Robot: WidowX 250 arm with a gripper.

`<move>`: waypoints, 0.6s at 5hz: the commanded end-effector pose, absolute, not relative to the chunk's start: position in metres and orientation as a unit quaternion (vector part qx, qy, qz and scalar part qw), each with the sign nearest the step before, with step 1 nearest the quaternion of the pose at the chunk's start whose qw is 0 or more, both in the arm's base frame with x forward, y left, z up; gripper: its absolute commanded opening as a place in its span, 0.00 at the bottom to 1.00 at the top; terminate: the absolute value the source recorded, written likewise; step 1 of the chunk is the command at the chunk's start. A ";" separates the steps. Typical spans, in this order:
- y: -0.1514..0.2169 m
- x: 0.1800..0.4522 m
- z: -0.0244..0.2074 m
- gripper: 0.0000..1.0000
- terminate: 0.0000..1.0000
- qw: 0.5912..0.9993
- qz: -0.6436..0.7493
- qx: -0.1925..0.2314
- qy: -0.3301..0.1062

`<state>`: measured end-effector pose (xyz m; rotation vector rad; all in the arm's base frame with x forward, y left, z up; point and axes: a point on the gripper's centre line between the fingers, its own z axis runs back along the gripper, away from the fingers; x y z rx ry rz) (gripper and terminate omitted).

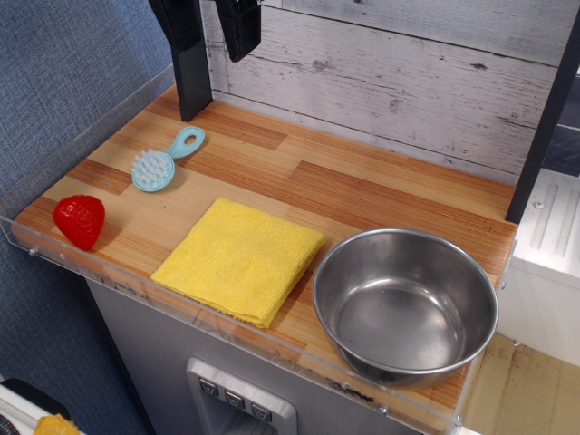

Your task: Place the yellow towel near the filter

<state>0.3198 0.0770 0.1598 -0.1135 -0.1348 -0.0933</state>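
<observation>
The yellow towel [240,258] lies flat and folded at the front middle of the wooden counter [381,195]. A small light-blue handled tool with a round, pale ribbed head [163,161] lies at the back left; it looks like the filter. About a hand's width of bare wood separates it from the towel. My gripper [207,27] hangs at the top edge of the view, high above the back left of the counter. Its two black fingers [239,29] stand apart and hold nothing. It is well away from the towel.
A steel bowl [405,304] stands empty at the front right, next to the towel's right edge. A red toy strawberry [80,220] lies at the front left corner. A black post [192,86] stands at the back left, another [546,118] at the right. A clear rim [54,136] lines the counter's edges.
</observation>
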 end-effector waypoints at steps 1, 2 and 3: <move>0.077 0.320 0.160 1.00 0.00 0.995 -0.047 -0.057 -0.067; 0.073 0.315 0.157 1.00 0.00 0.994 -0.055 -0.065 -0.064; 0.071 0.315 0.156 1.00 0.00 0.993 -0.062 -0.075 -0.061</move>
